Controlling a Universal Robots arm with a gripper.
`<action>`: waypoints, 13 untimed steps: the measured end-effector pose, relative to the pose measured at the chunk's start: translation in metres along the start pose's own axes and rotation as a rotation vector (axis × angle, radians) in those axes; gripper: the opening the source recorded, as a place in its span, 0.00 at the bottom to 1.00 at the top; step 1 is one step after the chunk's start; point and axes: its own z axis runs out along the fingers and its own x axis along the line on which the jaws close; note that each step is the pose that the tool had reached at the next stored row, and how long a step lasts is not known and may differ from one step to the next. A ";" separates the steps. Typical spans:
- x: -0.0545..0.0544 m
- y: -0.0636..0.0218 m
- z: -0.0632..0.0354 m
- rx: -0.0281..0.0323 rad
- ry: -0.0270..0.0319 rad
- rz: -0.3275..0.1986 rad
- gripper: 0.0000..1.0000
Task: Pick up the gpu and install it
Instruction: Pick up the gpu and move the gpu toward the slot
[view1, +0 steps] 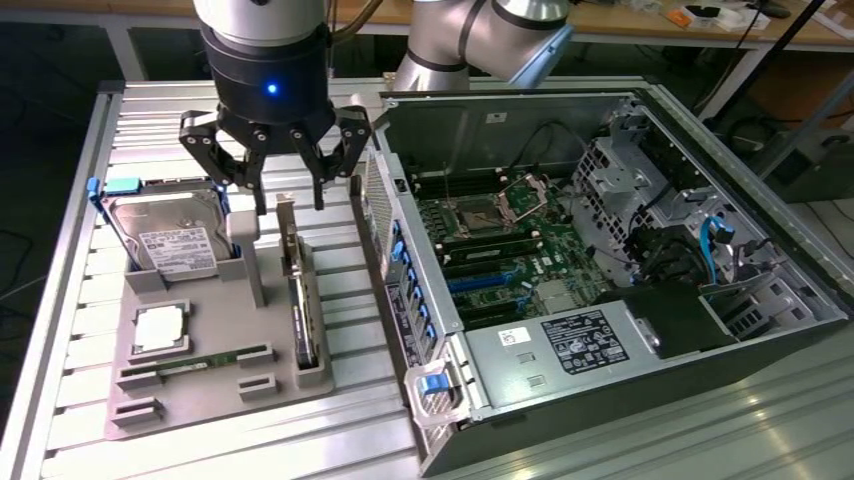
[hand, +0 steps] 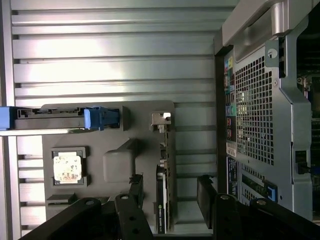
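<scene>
The gpu (view1: 302, 300) (hand: 161, 200) stands on edge in a grey holder (view1: 200, 390) on the bench (view1: 80, 300), its long axis parallel to the computer case (view1: 441, 420), bracket end farthest away in the exterior view. The tool (view1: 287, 185) (hand: 170, 187) hovers above, jaws spread wide.

The ribbed metal table (view1: 267, 450) bears a grey tray (view1: 200, 390) and a computer case (view1: 467, 125).

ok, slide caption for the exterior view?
Open gripper above the gpu, on edge in its grey tray beside the open PC case.
</scene>
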 end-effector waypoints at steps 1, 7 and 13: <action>0.000 0.0000 0.0005 0.0000 0.0000 0.000 0.56; 0.000 -0.0011 0.0108 0.0001 0.0001 0.000 0.56; 0.000 -0.0057 0.0245 0.0002 0.0001 0.000 0.56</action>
